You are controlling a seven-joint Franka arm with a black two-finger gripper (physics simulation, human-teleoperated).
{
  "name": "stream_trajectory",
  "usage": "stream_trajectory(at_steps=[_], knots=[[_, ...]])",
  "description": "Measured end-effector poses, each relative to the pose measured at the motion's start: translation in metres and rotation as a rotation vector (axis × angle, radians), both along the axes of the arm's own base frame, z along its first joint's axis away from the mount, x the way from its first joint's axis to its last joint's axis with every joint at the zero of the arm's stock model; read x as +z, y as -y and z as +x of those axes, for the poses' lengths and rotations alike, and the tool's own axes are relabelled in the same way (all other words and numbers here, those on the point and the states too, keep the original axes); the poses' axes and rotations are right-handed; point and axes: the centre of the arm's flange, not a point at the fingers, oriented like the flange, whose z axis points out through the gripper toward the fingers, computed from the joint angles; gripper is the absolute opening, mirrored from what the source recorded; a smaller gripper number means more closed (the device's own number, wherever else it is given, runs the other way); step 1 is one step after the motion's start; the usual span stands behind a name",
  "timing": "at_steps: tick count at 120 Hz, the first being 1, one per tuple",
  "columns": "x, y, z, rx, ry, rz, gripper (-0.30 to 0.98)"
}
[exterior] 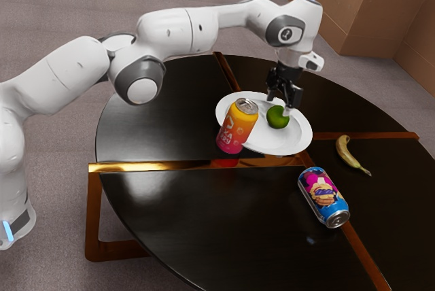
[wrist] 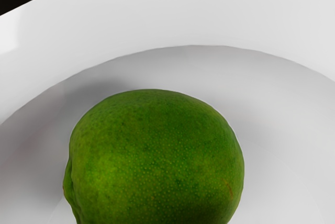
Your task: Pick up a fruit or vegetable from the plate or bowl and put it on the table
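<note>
While the arm (exterior: 178,32) is reaching across from the exterior view's left, its black fingers (exterior: 293,95) are pointing down in the upper right of the frame, standing apart around the top of a green lime (exterior: 276,118), not closing on it from both sides. The lime, the fruit for this task, is resting in the white plate (exterior: 299,143). In the wrist view it is looming large and round, its dimpled green skin facing the camera and the plate's pale rim curving beyond it.

Just beside the plate, toward the exterior view's left, an orange-and-pink can (exterior: 237,128) is standing upright and partly covering the plate's edge; whether the two are touching is not clear. A curved yellow banana (exterior: 344,151) is lying on the table toward the exterior view's right. Nearer the camera, lower right of centre, a blue can (exterior: 323,197) with a colourful cartoon print is lying on its side across a metal strip, its silver end facing the lower right.

All of this is sitting on a round, glossy black table (exterior: 177,216) crossed by coppery strips. Around it a grey-brown floor (exterior: 54,12) is spreading, and a brown block-like structure (exterior: 360,5) is filling the upper right corner.
</note>
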Motion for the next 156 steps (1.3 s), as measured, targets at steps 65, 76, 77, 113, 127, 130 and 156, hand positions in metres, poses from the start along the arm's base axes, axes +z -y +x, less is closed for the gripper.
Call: stream_trajectory(at_steps=[65,76,77,113,127,130,156], knots=[[-0.024,-0.005,0.007,-0.01,-0.005,-0.015,0.69],[-0.025,-0.005,0.007,-0.011,-0.002,-0.018,0.69],[-0.025,-0.005,0.007,-0.011,-0.001,-0.019,0.69],[-0.021,-0.008,0.009,-0.011,0.019,-0.023,0.69],[-0.024,-0.006,0.01,-0.016,0.017,-0.029,0.69],[-0.025,-0.005,0.01,-0.017,0.017,-0.031,0.69],[-0.033,-0.003,0.011,-0.02,0.007,-0.035,0.69]])
